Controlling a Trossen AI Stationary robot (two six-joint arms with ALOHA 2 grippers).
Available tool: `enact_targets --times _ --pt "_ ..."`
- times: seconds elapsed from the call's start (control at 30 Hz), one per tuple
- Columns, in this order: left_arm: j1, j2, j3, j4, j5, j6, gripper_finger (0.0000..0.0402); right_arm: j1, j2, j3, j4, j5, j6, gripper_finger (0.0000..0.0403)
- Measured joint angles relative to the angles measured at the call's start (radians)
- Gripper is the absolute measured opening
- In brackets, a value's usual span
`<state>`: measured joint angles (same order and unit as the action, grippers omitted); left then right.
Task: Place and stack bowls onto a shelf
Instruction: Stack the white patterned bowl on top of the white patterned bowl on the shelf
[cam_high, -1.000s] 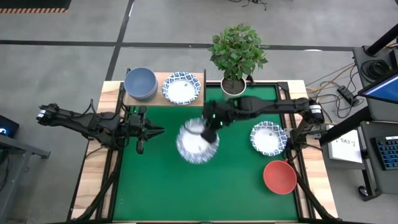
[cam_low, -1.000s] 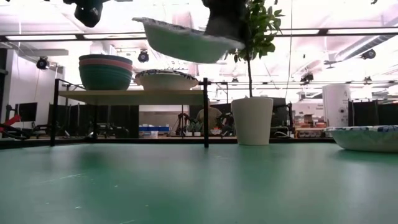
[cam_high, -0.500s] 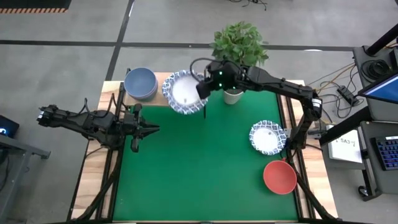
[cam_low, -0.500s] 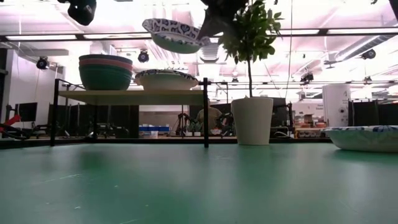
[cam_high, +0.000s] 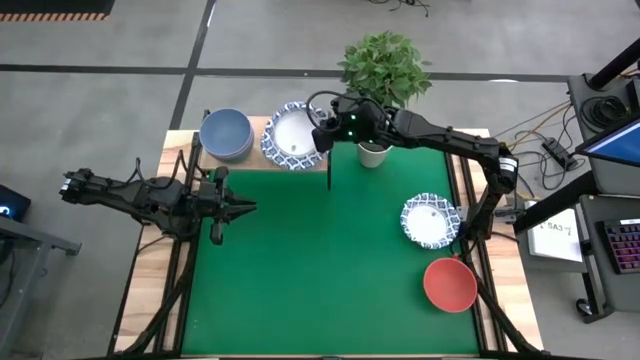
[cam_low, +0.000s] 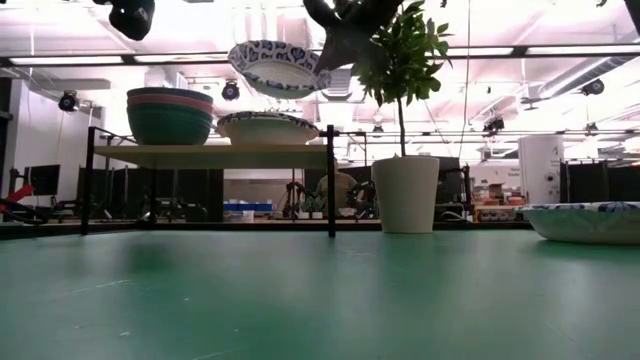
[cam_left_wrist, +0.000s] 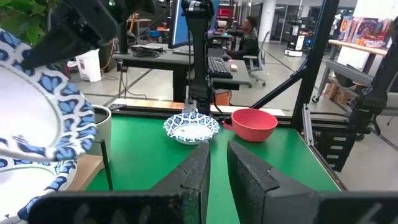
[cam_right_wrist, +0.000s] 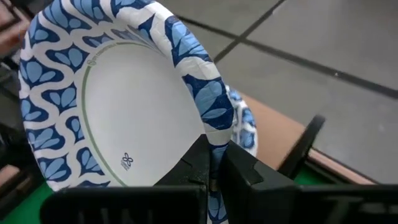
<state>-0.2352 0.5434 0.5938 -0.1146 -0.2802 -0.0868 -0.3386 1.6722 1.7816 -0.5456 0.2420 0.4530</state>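
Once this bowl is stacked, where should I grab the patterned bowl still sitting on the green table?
Take the patterned bowl by its thin rim, coming down from above on the side nearest the right end effector. It sits upright and open, so one finger can slip inside and one outside. Avoid the edge facing the red bowl, where there is probably less room.

1. The middle of the green table (cam_high: 320, 290) is sitting wide open, so there's loads of room for a gripper to swing through there.
2. The right gripper (cam_high: 318, 137) is hanging over the shelf (cam_high: 262, 128), pinching a patterned bowl (cam_high: 293, 134) above another patterned one (cam_low: 266, 127), so that slot is getting crowded from above.
3. The stack of plain bowls (cam_high: 225, 133) is filling the shelf's other half.
4. The plant pot (cam_low: 405, 193) is standing just beside the shelf's end, probably squeezing any approach from that side.
5. A patterned bowl (cam_high: 431, 221) and red bowl (cam_high: 450, 284) are blocking the table's right edge.
6. The left gripper (cam_high: 240, 210) is idling at the left edge.
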Motion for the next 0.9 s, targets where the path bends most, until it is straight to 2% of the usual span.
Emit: enact_targets --times 0.33,0.57,0.9 --pt "0.0 0.001 0.0 0.002 0.0 0.0 0.0038 0.005 0.01 -0.023 0.062 0.049 -0.041 0.0013" --pt "0.0 0.001 0.0 0.002 0.001 0.0 0.0038 0.016 0.058 -0.025 0.085 0.047 -0.079 0.0018" --pt "0.0 0.005 -0.001 0.002 0.001 0.011 0.0038 0.016 0.059 -0.025 0.095 0.064 -0.098 0.0097"
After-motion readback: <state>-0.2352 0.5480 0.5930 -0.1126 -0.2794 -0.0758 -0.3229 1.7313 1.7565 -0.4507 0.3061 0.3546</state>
